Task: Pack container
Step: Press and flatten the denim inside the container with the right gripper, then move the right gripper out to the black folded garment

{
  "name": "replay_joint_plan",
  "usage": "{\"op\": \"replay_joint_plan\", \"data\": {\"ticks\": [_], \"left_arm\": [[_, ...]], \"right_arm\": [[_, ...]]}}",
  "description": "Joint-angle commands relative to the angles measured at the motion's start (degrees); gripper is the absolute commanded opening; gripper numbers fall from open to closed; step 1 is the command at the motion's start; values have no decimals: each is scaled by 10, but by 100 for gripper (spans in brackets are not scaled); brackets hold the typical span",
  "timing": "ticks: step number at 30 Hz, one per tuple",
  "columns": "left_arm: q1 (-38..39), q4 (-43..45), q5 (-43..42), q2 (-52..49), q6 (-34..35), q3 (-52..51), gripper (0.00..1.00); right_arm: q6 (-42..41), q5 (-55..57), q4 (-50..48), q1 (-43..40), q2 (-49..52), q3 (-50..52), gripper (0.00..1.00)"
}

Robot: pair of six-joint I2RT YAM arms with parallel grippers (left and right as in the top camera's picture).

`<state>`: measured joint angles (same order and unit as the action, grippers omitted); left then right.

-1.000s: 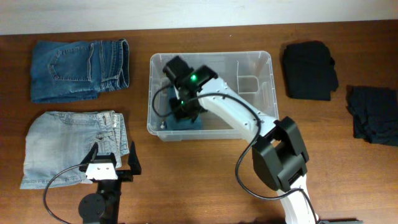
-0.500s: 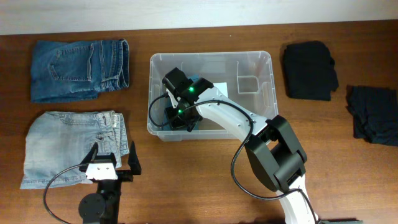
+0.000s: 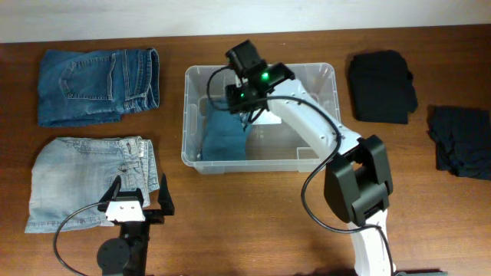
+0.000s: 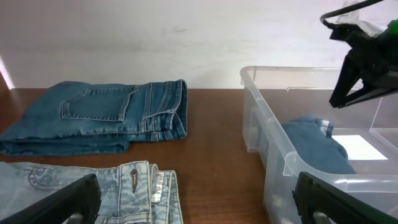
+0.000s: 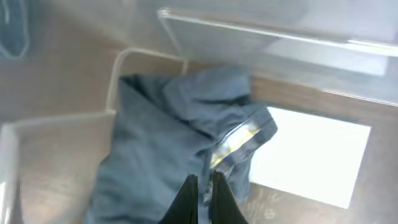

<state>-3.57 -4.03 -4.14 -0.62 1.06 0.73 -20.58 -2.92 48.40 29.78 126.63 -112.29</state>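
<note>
The clear container [image 3: 314,67] stands at the table's middle back. A folded mid-blue pair of jeans [image 3: 221,138] lies in its left half, beside the white label [image 5: 311,155] on its bottom. My right gripper [image 3: 244,106] hovers over the container's back left part, above the jeans [image 5: 161,143]. In the right wrist view the right gripper [image 5: 202,180] is shut, fingers together, holding nothing. My left gripper [image 4: 199,205] is wide open and empty near the front edge, by the light-blue jeans [image 4: 124,186]. The left wrist view shows the container [image 4: 261,106] to its right.
Dark-blue folded jeans [image 3: 96,73] lie at the back left and light-blue folded jeans [image 3: 88,180] at the front left. A black folded garment [image 3: 381,84] lies right of the container, with another dark garment [image 3: 460,142] by the right edge.
My right gripper has risen from the container's front left and moved toward its back, still shut. The blue jeans now lie mostly uncovered. The left arm has not moved.
</note>
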Motion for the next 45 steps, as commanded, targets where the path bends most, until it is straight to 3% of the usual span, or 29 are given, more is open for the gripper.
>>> {"op": "replay_joint_plan", "data": {"ticks": [1, 15, 21, 26, 30, 37, 41, 45], "left_arm": [[-3, -1, -6, 3, -7, -2, 99], [-3, -1, -6, 3, -7, -2, 99], [-3, -1, -6, 3, -7, -2, 99], [-3, -1, -6, 3, -7, -2, 99], [-3, -1, -6, 3, -7, -2, 99], [-3, -1, -6, 3, -7, -2, 99], [-3, -1, -6, 3, -7, -2, 99], [-3, -1, -6, 3, -7, -2, 99]], "right_arm": [[2, 10, -16, 10, 37, -4, 4], [2, 4, -50, 33, 99, -3, 4], [7, 12, -30, 31, 50, -31, 4], [33, 64, 60, 31, -38, -131, 4], [32, 135, 152, 17, -92, -200, 15], [69, 189, 308, -110, -203, -248, 61], [71, 193, 381, -244, -220, -248, 68], [70, 160, 383, -372, -206, -236, 80]]}}
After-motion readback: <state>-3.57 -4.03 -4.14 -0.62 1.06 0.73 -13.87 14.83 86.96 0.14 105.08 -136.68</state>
